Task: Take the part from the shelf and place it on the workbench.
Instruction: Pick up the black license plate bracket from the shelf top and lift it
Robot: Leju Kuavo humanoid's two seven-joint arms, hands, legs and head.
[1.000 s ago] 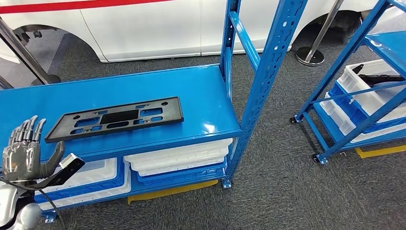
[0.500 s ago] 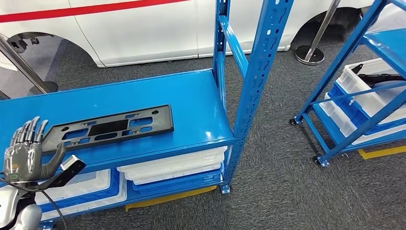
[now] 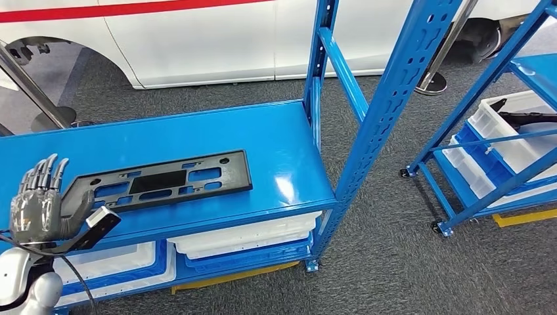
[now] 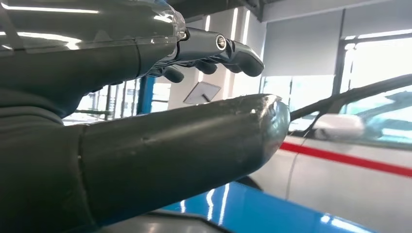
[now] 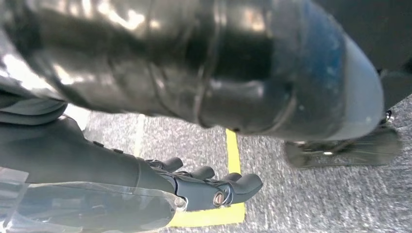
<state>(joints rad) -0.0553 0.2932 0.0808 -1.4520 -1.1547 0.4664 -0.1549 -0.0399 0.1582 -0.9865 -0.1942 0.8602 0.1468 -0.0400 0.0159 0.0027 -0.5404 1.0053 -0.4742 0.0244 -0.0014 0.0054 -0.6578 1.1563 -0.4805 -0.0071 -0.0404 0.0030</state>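
Flat black slotted part [image 3: 157, 180] lay on glossy blue worktop [image 3: 276, 141]; left hand [image 3: 39, 210] empty, fingers [image 3: 43, 174] spread; right hand [image 5: 204, 187] empty, fingers loosely apart.

We look down on a grey carpet floor [image 3: 368, 275]. At twelve o'clock stands a white car [image 3: 197, 39] with a red stripe [image 3: 131, 8]. A blue metal rack [image 3: 387, 111] fills the centre, white bins [image 3: 243, 236] on its lower level. At three o'clock a second blue rack [image 3: 486, 151] holds more bins. A yellow floor line [image 5: 233, 194] crosses the carpet.
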